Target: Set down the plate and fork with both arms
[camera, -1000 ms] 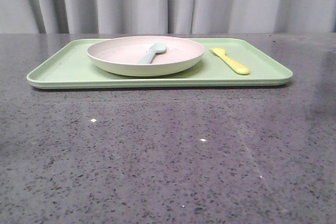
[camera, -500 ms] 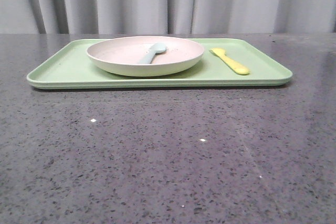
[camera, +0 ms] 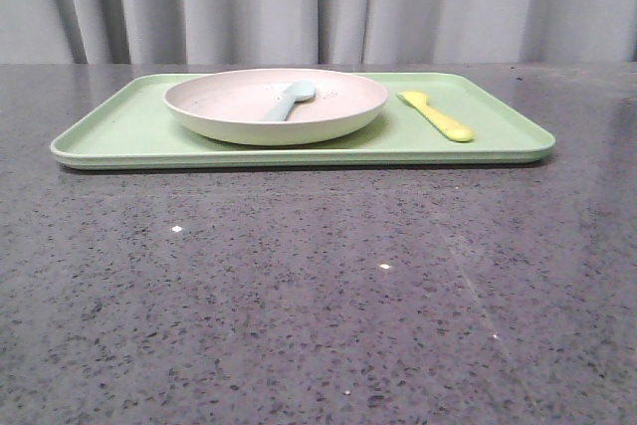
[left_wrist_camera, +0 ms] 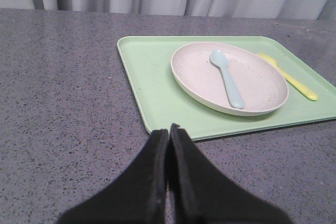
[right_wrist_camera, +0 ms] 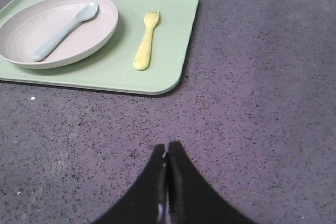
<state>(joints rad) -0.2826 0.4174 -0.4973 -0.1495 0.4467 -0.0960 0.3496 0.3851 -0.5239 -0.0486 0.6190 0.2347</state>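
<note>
Front view: plate and fork on tray, both end effectors pressed together, empty.

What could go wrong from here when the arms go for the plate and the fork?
1. The blue spoon lies loose in the plate; tilting the plate on lifting could let it slide out.
2. The fork lies flat on the green tray, close to the plate's rim, so a pinch may slip or nudge the plate.
3. Both the left gripper and the right gripper are shut and must open first.
</note>
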